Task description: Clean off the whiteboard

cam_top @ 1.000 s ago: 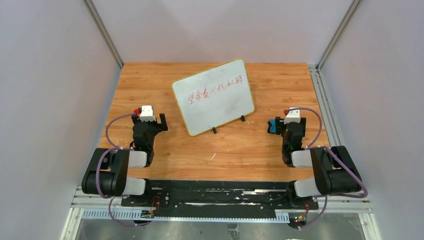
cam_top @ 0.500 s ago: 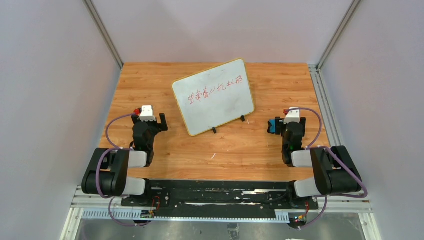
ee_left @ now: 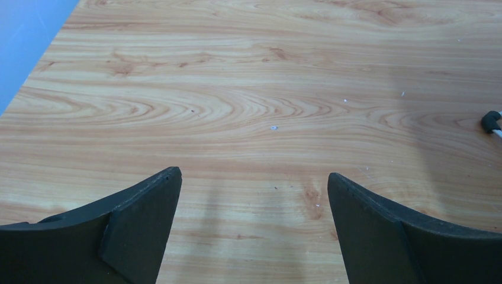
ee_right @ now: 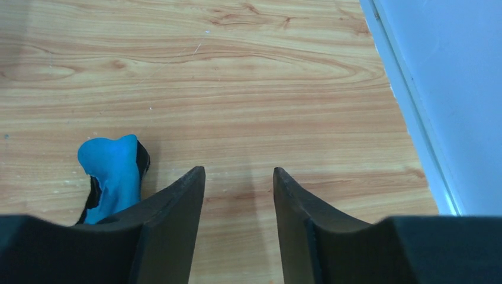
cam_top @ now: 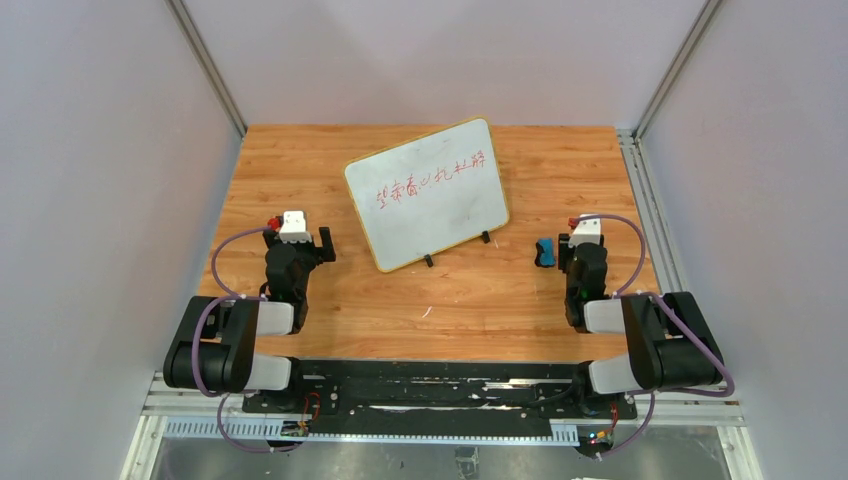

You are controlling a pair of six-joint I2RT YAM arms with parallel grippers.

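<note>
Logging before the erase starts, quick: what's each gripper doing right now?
Left gripper: open wide, holding nothing.
Right gripper: partly open, holding nothing; the blue eraser lies just outside it.

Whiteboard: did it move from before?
No. The whiteboard has not shifted; its corners lie at the same places against the table edges.

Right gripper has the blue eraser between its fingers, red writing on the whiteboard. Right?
Not quite. The blue eraser is not in the right gripper: it lies on the table just to the gripper's left, and the jaws have nothing between them, as the right wrist view shows. The whiteboard does carry red writing.
</note>
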